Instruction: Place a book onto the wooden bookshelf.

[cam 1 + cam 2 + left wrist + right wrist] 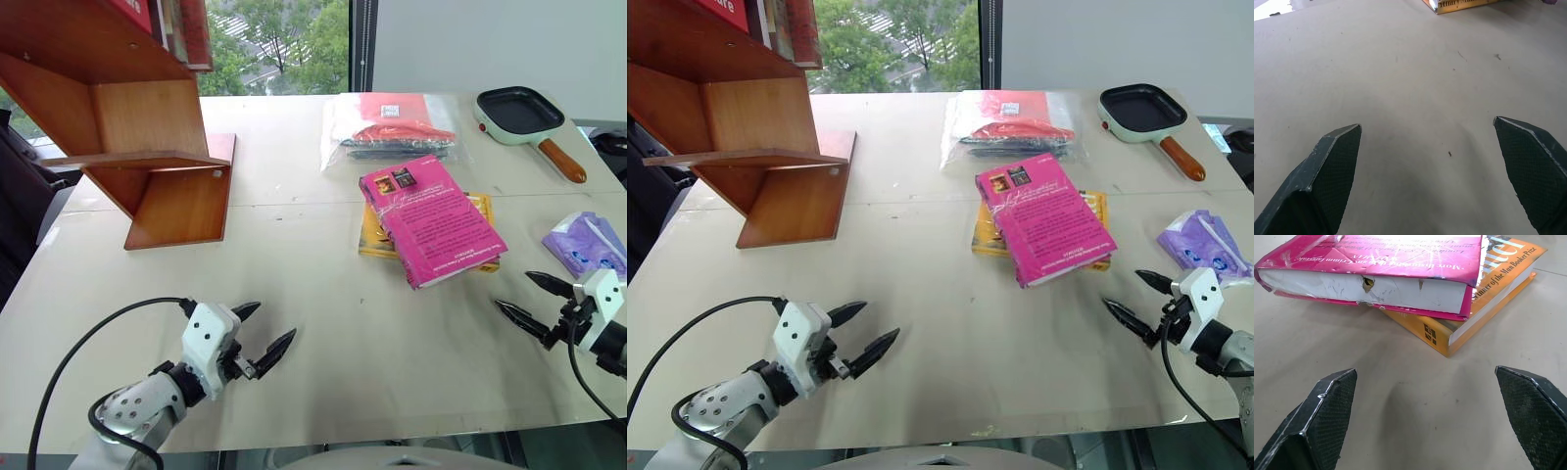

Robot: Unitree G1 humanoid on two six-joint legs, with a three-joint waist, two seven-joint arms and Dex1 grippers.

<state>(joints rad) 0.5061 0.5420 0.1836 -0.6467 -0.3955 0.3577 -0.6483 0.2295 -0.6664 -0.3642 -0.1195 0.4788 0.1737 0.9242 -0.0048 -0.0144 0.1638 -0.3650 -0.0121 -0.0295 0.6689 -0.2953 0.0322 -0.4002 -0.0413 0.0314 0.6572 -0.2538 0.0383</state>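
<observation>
Both sets of jaws are standing wide apart, released and gripping nothing. The left gripper (pixel 257 341) and right gripper (pixel 532 301) are hovering near the table's (pixel 323 294) front edge. The book (pixel 429 219) is lying atop a yellow book (pixel 1484 308) right of centre, bare surface separating it from the wooden bookshelf (pixel 147 137) at the far left corner.

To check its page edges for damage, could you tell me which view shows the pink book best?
The right wrist view: the pink book shows its white page edges close up, torn, atop the yellow book. Both eye views show its back cover whole from above.
</observation>
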